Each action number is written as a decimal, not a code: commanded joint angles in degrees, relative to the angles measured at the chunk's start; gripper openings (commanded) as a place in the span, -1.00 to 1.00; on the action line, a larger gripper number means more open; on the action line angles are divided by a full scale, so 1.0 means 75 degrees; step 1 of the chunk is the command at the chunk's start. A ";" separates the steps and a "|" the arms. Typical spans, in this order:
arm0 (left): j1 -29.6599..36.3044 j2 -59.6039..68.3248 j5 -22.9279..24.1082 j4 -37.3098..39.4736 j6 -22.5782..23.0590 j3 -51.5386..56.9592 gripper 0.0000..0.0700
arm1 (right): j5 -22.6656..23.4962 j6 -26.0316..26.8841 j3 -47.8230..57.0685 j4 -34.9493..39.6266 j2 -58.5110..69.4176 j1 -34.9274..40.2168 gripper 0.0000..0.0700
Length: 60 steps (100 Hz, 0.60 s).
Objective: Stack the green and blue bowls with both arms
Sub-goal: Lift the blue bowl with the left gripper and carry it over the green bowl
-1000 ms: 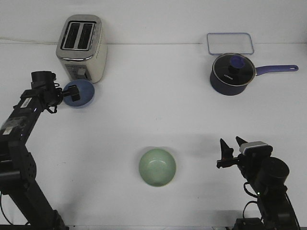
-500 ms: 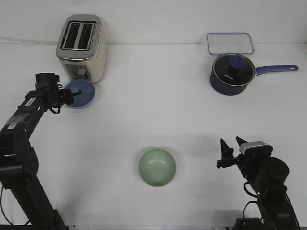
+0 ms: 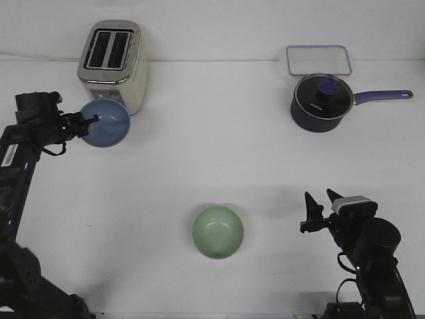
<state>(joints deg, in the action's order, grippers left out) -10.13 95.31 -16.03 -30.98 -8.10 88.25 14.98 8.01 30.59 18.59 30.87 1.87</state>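
Plain white table (image 3: 219, 153) (matte, bright)

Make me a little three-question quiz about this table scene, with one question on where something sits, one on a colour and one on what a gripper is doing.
1. Where is the saucepan?
A. beside the toaster
B. at the far right, just in front of the clear lid
C. inside the green bowl

2. What colour is the bowl in the near middle of the table?
A. pale green
B. red
C. black

3. What is the left gripper doing?
A. resting open on the saucepan
B. holding the blue bowl by its rim
C. gripping the toaster

Answers:
1 B, it stands right below the clear lid.
2 A, the green bowl sits there alone.
3 B, the blue bowl sits tilted at its tips beside the toaster.
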 commanded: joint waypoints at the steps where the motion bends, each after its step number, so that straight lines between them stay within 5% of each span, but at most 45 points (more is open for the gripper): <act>1: 0.0017 -0.0434 -0.0189 -0.0181 0.0152 0.0172 -0.96 | 0.0026 0.0102 0.0047 -0.0079 0.0041 0.0006 0.19; 26: 0.0428 -0.2171 -0.1303 -0.1600 0.0478 0.0172 -0.96 | 0.0035 0.0102 0.0047 -0.0082 0.0041 0.0006 0.19; 60: 0.2739 -0.2687 -0.1437 -0.3063 0.0793 -0.0105 -0.96 | 0.0204 0.0111 0.0047 -0.0082 0.0041 0.0006 0.18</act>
<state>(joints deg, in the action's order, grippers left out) 7.03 74.19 -26.22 -53.65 -3.25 87.72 15.90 8.23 30.59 18.57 30.87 1.87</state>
